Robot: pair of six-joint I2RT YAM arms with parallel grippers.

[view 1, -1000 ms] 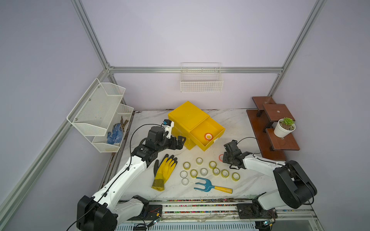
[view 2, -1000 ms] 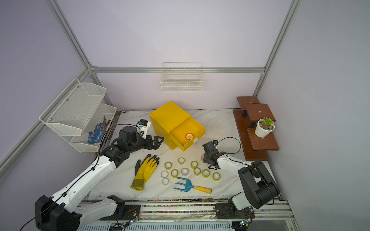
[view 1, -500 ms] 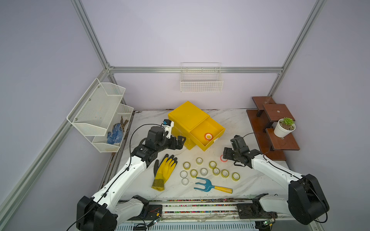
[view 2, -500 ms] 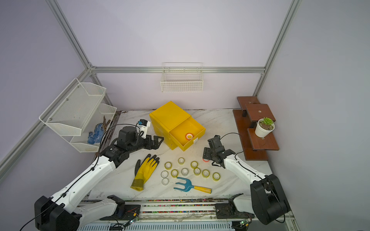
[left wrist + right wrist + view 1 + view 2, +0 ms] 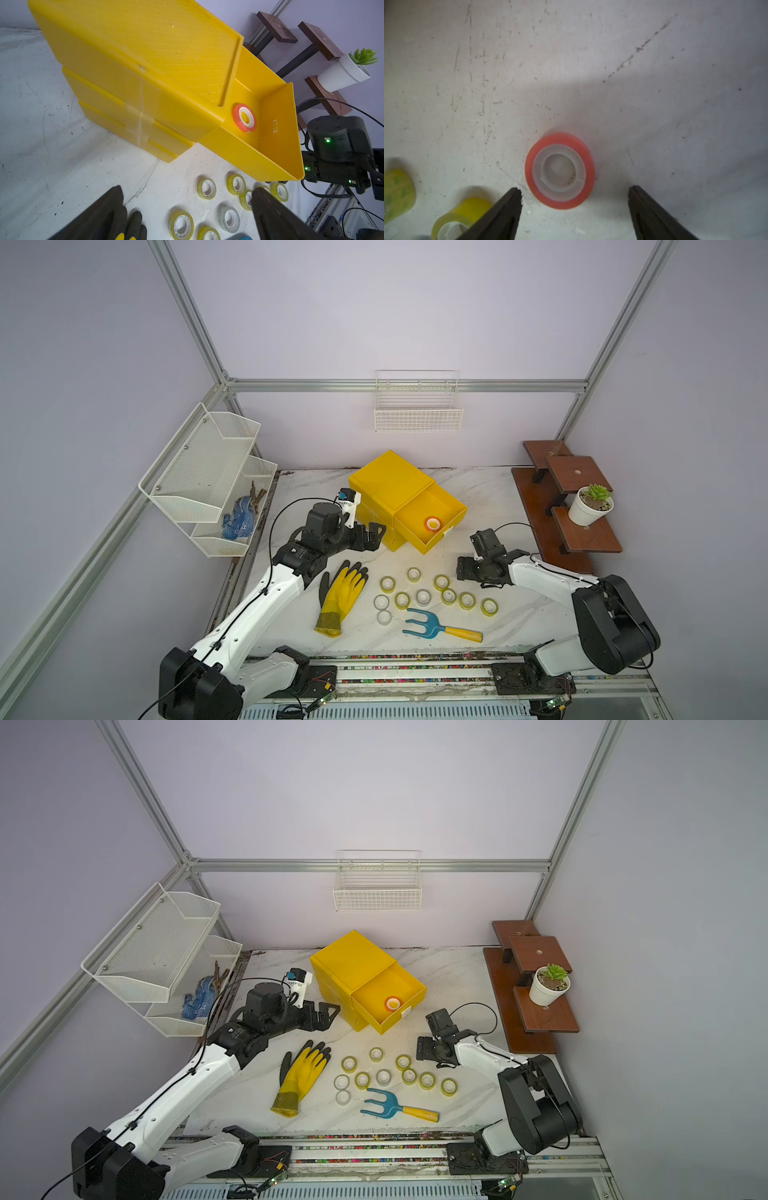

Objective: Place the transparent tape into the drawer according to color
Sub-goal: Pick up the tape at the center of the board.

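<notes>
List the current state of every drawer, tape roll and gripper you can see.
top drawer, open
lower drawers, shut
left gripper, open, empty
right gripper, open, empty
red roll in drawer, lying flat
loose red roll, flat, ungripped between right gripper's jaws
yellow-green rolls, flat on table
clear rolls, flat on table

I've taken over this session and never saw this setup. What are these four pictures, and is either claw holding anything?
Two robot arms share a marble table, each ending in a two-finger gripper. The two wide pictures come from one overhead camera head; the close ones from cameras on each wrist. On the table: a yellow box with its drawer open, one red tape roll inside; yellow-green rolls and clear rolls; a glove; a blue fork. The left gripper is open beside the box, empty. The right gripper is open above a second red roll lying flat, not gripping it.
</notes>
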